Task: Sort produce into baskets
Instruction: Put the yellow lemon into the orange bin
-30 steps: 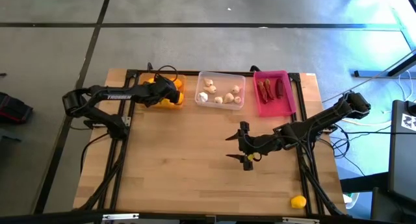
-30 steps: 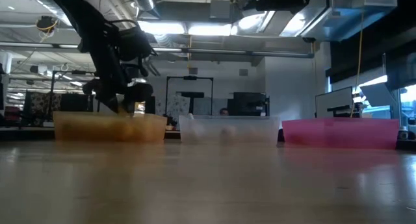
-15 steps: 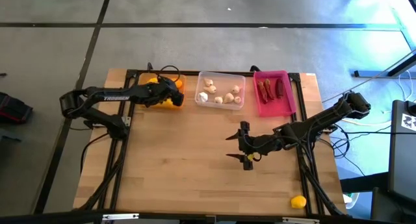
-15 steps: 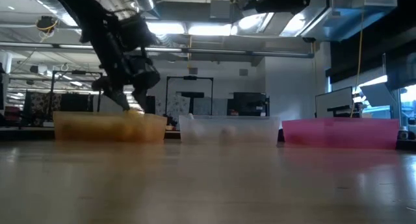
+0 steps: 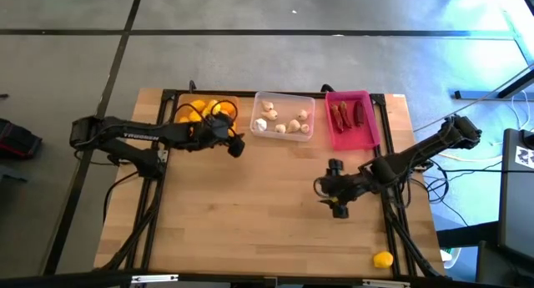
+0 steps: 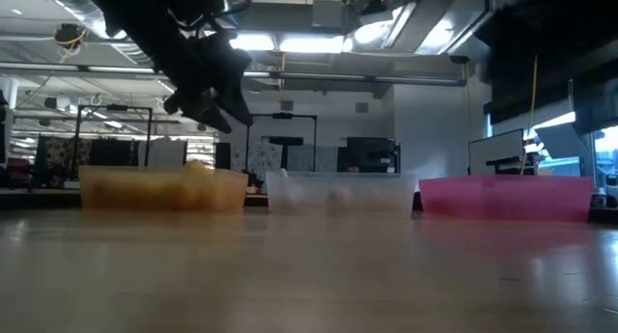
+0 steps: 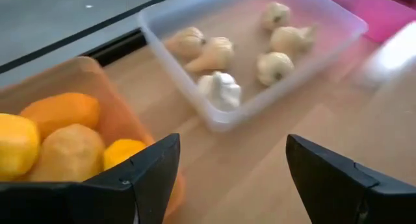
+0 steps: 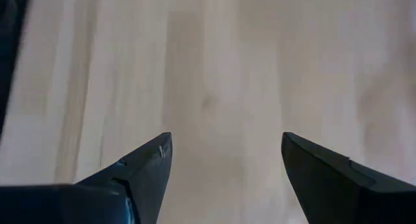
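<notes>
Three baskets stand in a row along the far edge. The orange one (image 5: 185, 104) holds yellow-orange fruits (image 7: 58, 133), the clear one (image 5: 284, 96) whitish bulbs (image 7: 218, 91), the pink one (image 5: 371, 138) dark red chili pieces (image 5: 349, 114). One yellow fruit (image 5: 383, 259) lies alone near the table's near right corner. My left gripper (image 5: 236, 144) hangs open and empty above the table, just off the orange basket's near right corner. My right gripper (image 5: 329, 188) hangs open and empty over bare wood (image 8: 221, 87) right of centre, tilted down.
Black frame rails (image 5: 158, 188) run along the table's left and right sides. Bare wood lies between the baskets and the near edge. The low view shows my left gripper (image 6: 217, 106) raised above the orange basket (image 6: 159, 190).
My left gripper has risen out of the orange basket and swung toward the table's right and near side, ending beside the basket's corner. My right gripper has shifted toward the right edge and tipped further downward, staying open.
</notes>
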Controlling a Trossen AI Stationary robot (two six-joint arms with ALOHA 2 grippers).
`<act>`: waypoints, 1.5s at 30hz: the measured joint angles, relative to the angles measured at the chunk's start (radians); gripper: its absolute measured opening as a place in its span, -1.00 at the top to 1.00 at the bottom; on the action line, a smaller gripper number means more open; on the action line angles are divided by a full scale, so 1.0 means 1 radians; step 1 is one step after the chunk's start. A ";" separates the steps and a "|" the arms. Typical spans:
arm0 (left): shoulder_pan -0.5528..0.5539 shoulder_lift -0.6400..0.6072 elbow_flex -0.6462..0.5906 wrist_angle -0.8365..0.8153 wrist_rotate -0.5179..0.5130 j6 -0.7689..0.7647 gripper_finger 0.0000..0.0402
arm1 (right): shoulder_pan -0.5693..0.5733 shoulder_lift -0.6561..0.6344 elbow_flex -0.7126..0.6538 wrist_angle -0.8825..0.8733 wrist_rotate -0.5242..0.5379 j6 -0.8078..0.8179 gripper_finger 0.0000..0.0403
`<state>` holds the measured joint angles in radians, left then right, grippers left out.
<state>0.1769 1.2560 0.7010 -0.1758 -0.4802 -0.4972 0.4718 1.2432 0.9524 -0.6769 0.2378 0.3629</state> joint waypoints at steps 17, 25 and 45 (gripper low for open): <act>-0.079 0.004 0.000 0.063 -0.086 0.075 -0.38 | 0.345 0.055 0.000 -0.239 -0.281 0.487 -0.40; -0.079 0.004 0.000 0.062 -0.109 0.080 -0.38 | 0.474 0.182 0.000 -0.205 -0.431 0.638 -0.40; -0.077 0.004 0.000 0.062 -0.112 0.095 -0.38 | 0.701 0.414 0.001 -0.053 -0.563 0.816 -0.40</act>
<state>0.0998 1.2602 0.7010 -0.1135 -0.5922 -0.4019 1.1726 1.6568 0.9535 -0.7297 -0.3253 1.1790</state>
